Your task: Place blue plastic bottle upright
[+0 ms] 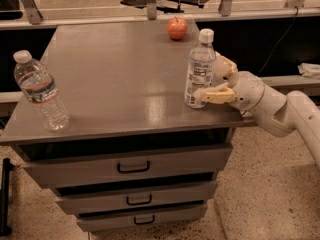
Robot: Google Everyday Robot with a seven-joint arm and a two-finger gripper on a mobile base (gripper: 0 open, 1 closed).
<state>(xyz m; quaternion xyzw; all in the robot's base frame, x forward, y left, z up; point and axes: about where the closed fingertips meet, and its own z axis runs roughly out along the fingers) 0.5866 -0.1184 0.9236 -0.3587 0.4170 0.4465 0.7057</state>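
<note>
No txt legible: blue plastic bottle (200,76) label print unreadable, gripper (212,80) at it.

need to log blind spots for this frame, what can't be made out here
All in the camera view:
- blue plastic bottle: label text is too small to read. Its lower right side is hidden by the gripper, at the right edge of the table.
- arm: cut off by the right frame edge.
- drawers: closed fronts hide the contents.
- larger bottle: label print is too small to read.
</note>
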